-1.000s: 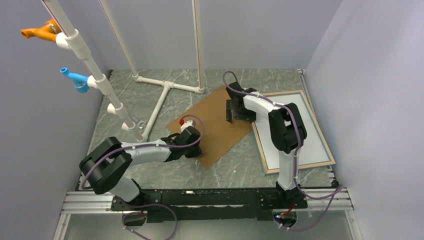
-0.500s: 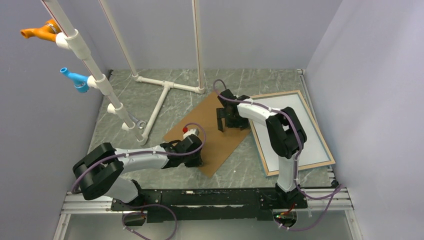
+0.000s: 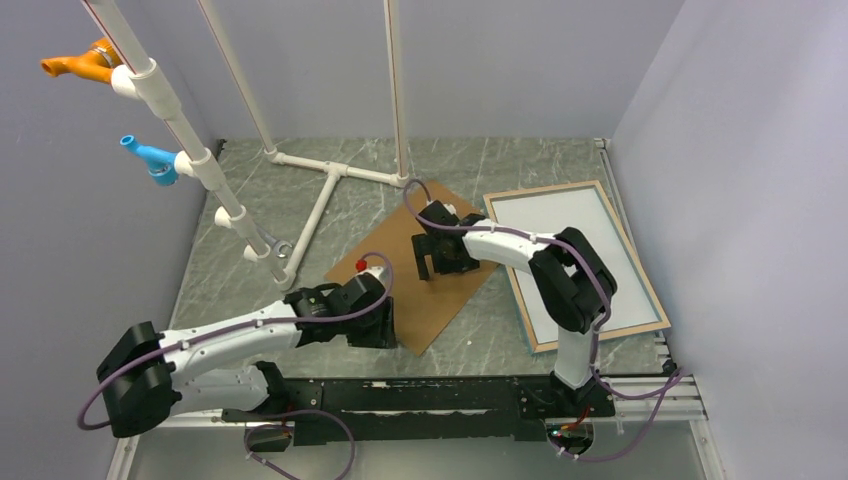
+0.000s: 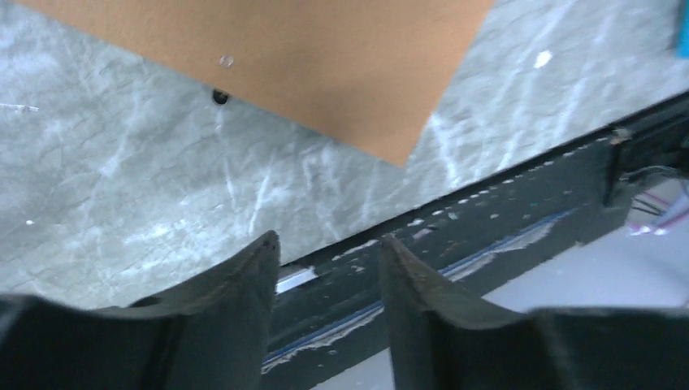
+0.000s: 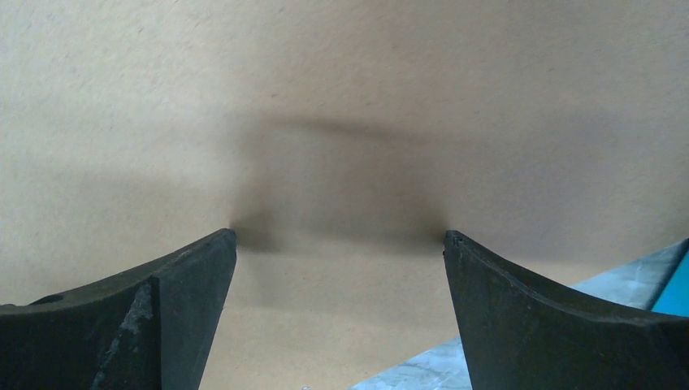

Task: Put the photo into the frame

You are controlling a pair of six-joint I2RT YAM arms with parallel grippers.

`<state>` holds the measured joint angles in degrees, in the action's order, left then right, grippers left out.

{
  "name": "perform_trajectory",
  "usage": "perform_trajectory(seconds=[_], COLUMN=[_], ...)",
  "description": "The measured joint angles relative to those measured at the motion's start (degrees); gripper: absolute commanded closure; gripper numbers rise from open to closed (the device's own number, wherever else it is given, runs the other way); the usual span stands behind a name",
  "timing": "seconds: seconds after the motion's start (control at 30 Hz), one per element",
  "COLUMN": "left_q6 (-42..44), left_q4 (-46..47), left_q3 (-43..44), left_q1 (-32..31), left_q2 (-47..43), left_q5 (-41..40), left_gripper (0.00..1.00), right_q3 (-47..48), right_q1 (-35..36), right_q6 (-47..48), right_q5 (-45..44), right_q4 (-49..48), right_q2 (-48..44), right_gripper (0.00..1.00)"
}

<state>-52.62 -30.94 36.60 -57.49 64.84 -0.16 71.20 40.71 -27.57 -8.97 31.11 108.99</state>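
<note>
Up top, you've got the frame [image 3: 630,329] lying flat on the right side of the table [image 3: 520,160], wood face up. The white sheet filling it is probably the photo [image 3: 560,212] back side up, but I can't swear to it. The brown backing board [image 3: 440,300] sits skewed just beside it on the left. Your left gripper [image 3: 385,335] is at the board's near corner and the right gripper [image 3: 430,262] is over its far half. Left wrist cam: jaws partly apart, nothing between them, over bare table and the black rail [image 4: 504,236], with the board corner ahead. Right wrist cam: jaws spread wide and empty, tips right down at the board.
</note>
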Motion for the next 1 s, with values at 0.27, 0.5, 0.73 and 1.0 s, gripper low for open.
perform_trajectory(seconds=[0.27,0.5,0.73,1.0], left_q6=[4.28,8.07,12.74,15.34], left_q4=[1.79,8.11,5.68,2.97], left_q3=[2.54,3.82,17.84,23.39], left_q1=[6.84,14.43,15.96,15.10], left_q2=[-0.26,9.44,23.96,32.37], left_q5=[3.21,8.87,4.68,-1.79], left_gripper=[0.36,0.43,0.58,0.69], right_q3=[-4.50,-9.88,-10.84,-6.14], right_q1=[4.07,2.08,-6.80,-11.08], right_q6=[-1.09,-5.46,-4.96,-2.78], right_q5=[3.43,12.35,9.33,-5.44], right_q4=[-3.45,-3.52,2.82,11.63], right_q2=[-3.85,-9.94,-15.96,-14.40], right_gripper=[0.00,0.00,0.00,0.02])
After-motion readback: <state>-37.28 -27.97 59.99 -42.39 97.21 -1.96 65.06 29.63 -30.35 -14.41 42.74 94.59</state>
